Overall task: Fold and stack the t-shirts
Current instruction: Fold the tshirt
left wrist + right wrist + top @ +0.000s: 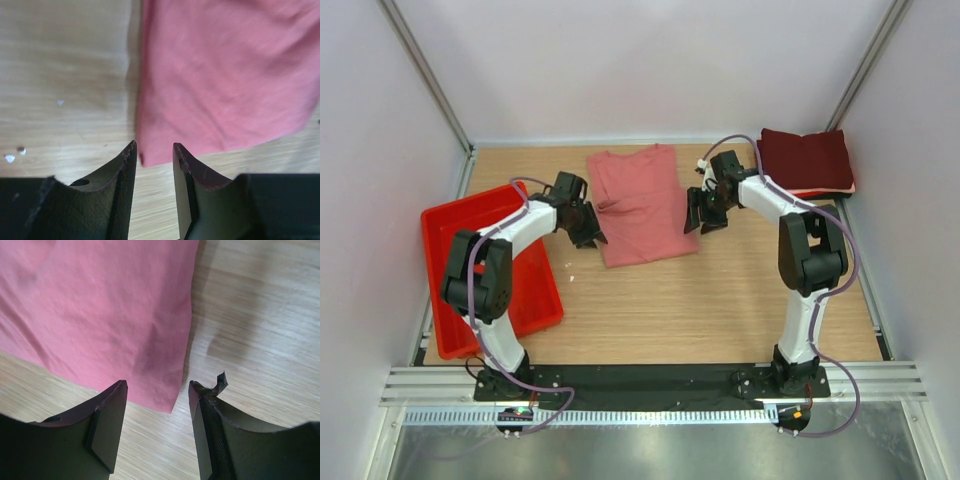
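A salmon-pink t-shirt (640, 205) lies flat on the wooden table, folded into a long rectangle. My left gripper (588, 235) is open and empty, low at the shirt's near left corner. In the left wrist view that corner of the shirt (225, 75) sits just past the open gripper (154, 147). My right gripper (698, 222) is open and empty at the shirt's near right corner. In the right wrist view the shirt (100, 310) ends between the tips of the gripper (157, 387). Folded dark maroon t-shirts (806, 160) are stacked at the back right, with a thin pale edge beneath.
A red plastic tray (535, 290) lies on the left side of the table, partly under my left arm. Walls and metal posts close in the back and sides. Bare wood table (700, 310) stretches in front of the pink shirt.
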Controlling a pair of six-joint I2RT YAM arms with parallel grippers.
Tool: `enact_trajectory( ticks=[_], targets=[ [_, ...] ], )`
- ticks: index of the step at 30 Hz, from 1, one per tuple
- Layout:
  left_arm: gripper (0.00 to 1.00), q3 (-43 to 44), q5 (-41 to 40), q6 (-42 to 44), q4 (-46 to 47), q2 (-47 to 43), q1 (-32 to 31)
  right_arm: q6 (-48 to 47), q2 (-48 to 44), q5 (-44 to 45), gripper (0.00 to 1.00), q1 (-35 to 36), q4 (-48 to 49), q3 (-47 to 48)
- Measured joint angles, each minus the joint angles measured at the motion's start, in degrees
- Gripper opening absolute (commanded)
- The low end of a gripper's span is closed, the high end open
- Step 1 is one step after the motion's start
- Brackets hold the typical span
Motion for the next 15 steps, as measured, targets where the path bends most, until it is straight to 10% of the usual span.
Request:
enact_trajectory(
  ticks=[15],
  targets=[
    [0.41, -7.96, 0.44, 1.01, 1.07, -0.96, -2.86, 1.66, -2.75, -2.64, 0.44, -0.02, 6.08, -12.37]
  ],
)
